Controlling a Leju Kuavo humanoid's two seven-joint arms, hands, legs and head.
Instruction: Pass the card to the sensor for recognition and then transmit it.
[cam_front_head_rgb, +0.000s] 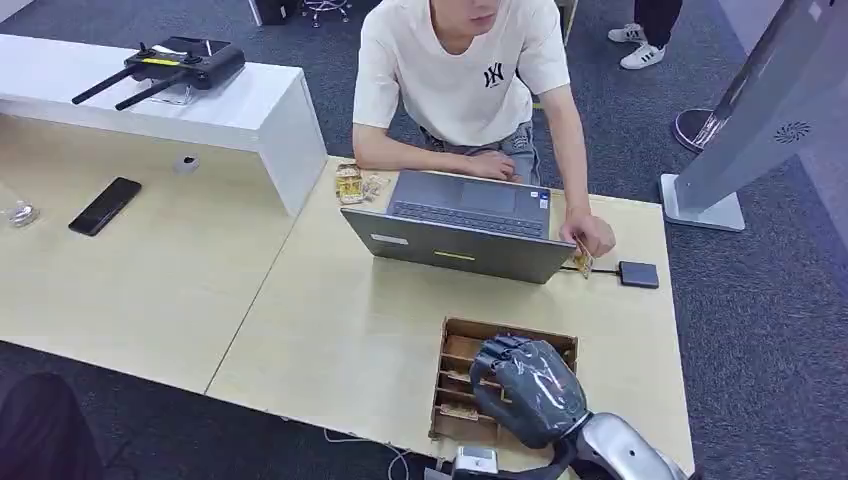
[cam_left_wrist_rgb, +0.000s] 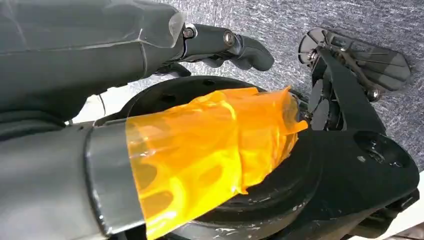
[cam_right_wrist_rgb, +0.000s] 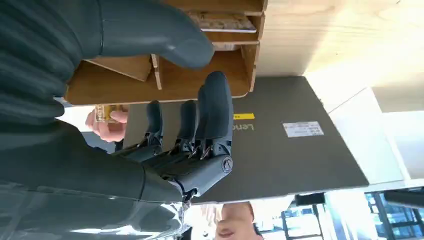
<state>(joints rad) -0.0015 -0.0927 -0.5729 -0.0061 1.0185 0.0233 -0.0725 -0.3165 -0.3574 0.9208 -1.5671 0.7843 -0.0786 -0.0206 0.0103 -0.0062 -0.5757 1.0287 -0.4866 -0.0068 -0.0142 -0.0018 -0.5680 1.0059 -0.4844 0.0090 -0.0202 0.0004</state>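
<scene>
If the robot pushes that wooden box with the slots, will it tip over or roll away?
Probably not. The wooden box looks low, wide and flat-bottomed on the table, so it would likely slide. The right hand hovers above it.

We see our left hand (cam_left_wrist_rgb: 150, 100) hanging over grey carpet (cam_left_wrist_rgb: 280, 25), its thumb wrapped in orange film (cam_left_wrist_rgb: 210, 145), its dark fingers (cam_left_wrist_rgb: 240, 47) extended, holding nothing.

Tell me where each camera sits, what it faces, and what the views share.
Head view: high on the body, looking down at the table, laptop, person; right hand over the wooden tray.
Left wrist view: behind the left hand, facing carpet.
Right wrist view: behind the right hand, fingers apart above the tray.
Shared by head and right wrist views: tray, laptop, the person's card.
</scene>
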